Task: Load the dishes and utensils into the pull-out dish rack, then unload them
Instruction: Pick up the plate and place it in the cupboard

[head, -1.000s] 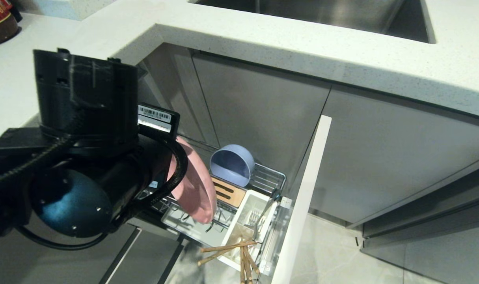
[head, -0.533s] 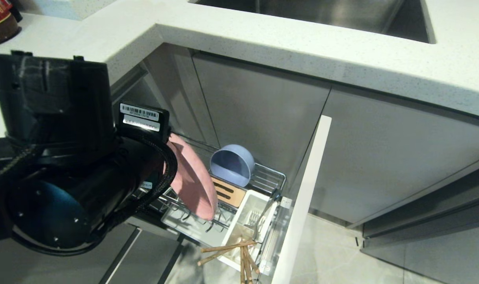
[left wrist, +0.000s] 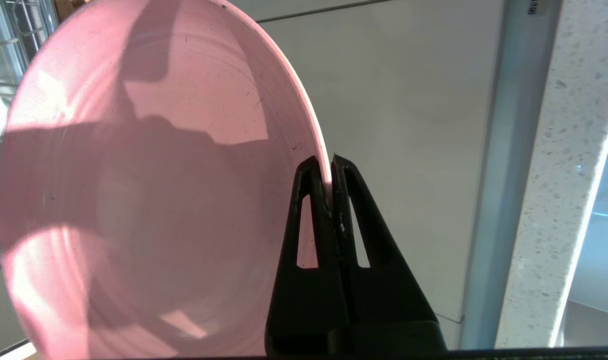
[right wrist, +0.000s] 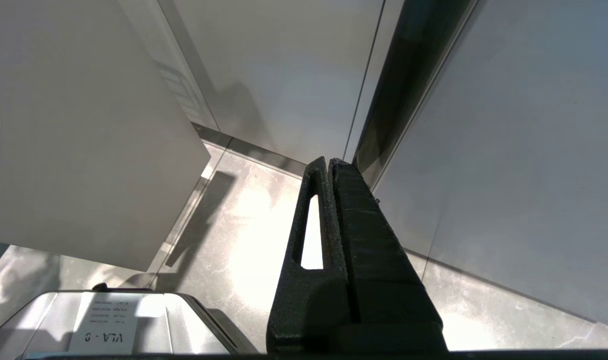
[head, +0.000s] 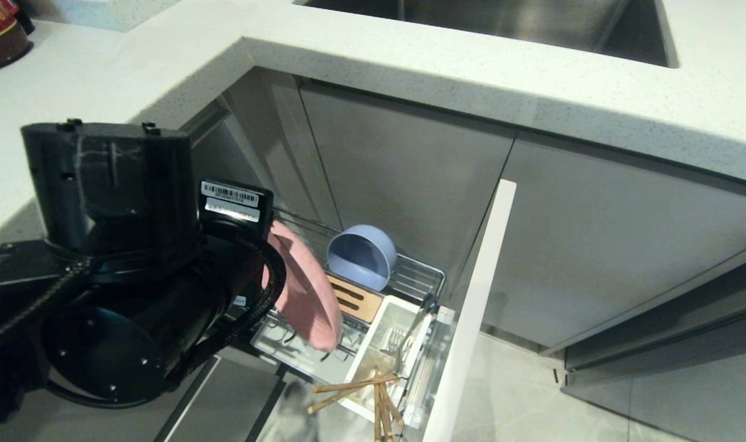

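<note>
Pink plate (left wrist: 148,200), one, pinched at its rim by left gripper (left wrist: 329,162), held on edge over the chrome rack (head: 409,276). One blue bowl (head: 361,255). Right gripper (right wrist: 329,162) closed, empty. Label reading "VLA - 9" (right wrist: 102,337).

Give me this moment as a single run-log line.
left gripper: shut on pink plate rim, plate on edge over dish rack | blue bowl, fork, chopsticks: in rack | right gripper: shut, idle
</note>
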Tool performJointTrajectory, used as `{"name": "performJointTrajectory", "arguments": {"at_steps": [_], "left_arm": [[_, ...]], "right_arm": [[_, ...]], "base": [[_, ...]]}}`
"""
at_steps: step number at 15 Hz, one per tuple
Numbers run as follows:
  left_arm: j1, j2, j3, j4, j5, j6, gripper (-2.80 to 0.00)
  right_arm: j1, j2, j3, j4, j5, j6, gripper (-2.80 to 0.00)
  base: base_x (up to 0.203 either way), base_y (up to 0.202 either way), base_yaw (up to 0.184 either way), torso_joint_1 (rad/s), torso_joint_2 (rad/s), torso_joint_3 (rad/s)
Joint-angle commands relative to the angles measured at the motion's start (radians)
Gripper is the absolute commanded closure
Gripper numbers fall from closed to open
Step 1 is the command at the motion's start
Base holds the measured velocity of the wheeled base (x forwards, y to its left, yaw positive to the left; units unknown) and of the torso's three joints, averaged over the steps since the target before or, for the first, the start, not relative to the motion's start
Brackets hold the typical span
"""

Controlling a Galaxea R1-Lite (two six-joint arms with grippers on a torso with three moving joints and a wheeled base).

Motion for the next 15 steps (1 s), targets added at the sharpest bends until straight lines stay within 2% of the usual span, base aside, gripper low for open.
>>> {"name": "performJointTrajectory", "arguments": {"at_steps": [1,9,12,15], "left_arm": [[0.008,0.006,0.008,-0.007,0.006,-0.009,0.0],[0.025,0.021,0.035,-0.007,0.007,-0.014,0.0],[0.015,0.003,0.01,-0.019,0.006,0.008,0.0],[0.006,-0.009,0.035,-0.125,-0.004,0.05,0.0]], "right_arm": [[0.0,0.0,0.0,0.0,0.0,0.0,0.0],[0.0,0.0,0.0,0.0,0.0,0.0,0.0],[0.0,0.0,0.0,0.0,0.0,0.0,0.0],[0.0,0.0,0.0,0.0,0.0,0.0,0.0]], "base": [[0.0,0.0,0.0,0.0,0.0,0.0],[0.0,0.0,0.0,0.0,0.0,0.0],[0.0,0.0,0.0,0.0,0.0,0.0],[0.0,0.0,0.0,0.0,0.0,0.0]]}}
